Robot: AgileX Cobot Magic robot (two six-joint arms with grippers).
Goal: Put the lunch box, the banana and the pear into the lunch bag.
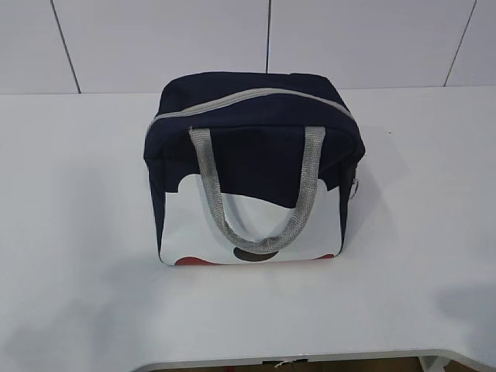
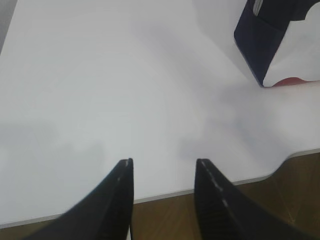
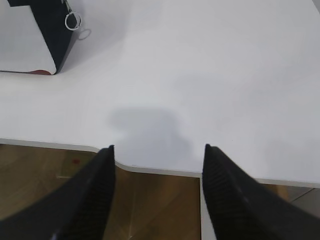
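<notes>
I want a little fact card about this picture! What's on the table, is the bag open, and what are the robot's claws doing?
Bag: boxy navy-blue fabric lunch bag with a white lower panel, standing upright on the white table
Zipper: grey zipper looks closed
Handles: grey webbing handles hang down the front
Ring pull: metal ring at the bag's right end
Food: none in view
Left gripper: open, empty
Right gripper: open, empty

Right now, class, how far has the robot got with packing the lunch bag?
Packing looks done: the lunch bag stands alone on the white table with its grey zipper shut. Lunch box, banana and pear appear in no view. Nothing in hand: the left gripper and right gripper are open and empty, near the table's front edge. Nothing seems to remain.
</notes>
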